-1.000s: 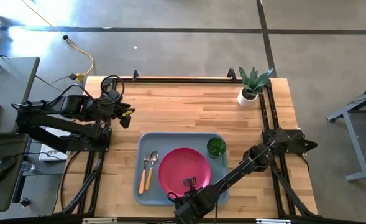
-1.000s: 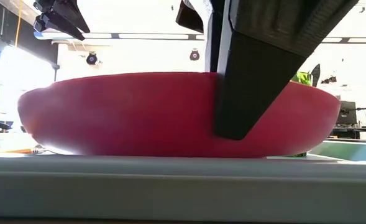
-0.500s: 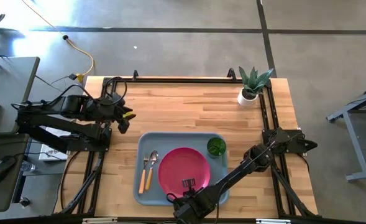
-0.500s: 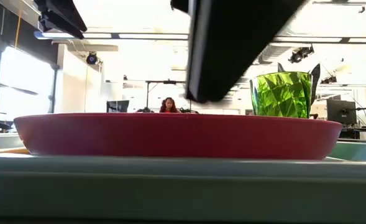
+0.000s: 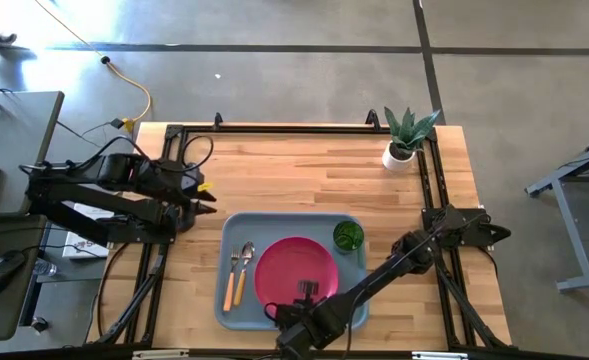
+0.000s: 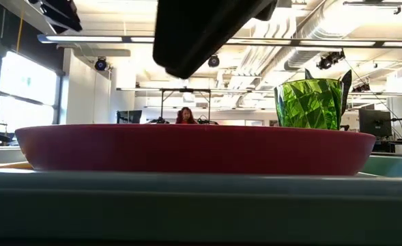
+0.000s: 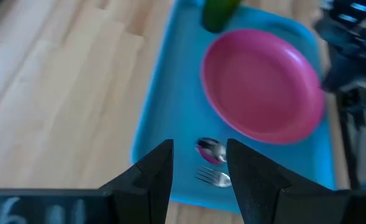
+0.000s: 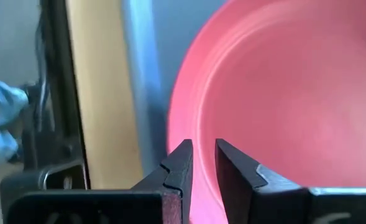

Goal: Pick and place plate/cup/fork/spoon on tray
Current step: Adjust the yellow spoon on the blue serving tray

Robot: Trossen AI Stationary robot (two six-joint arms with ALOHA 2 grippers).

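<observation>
- The grey-blue tray point(image 5: 236, 312) was the landmark, lying on the wooden tabletop point(image 5: 304, 170). All four task items already lay inside it: the pink-red plate point(image 5: 296, 272) in the middle, the green cup point(image 5: 348, 235) in the tray's far right corner, the fork point(image 5: 232, 275) and the spoon point(image 5: 244, 270) side by side along its left edge.
- The right pincer point(image 5: 308, 290) hung just above the plate's near rim, its fingers point(image 8: 181, 163) nearly closed with only a thin gap, grasping nothing.
- The left pincer point(image 5: 202, 198) sat off the tray's far left corner, fingers point(image 7: 153, 171) apart and empty.
- Risk, as a judgement: the right pincer was so close over the plate rim that a low or sideways retreat could clip the rim, tipping the plate or sliding it.
- A shoved plate could knock the cup or the cutlery, both just beside it.
</observation>
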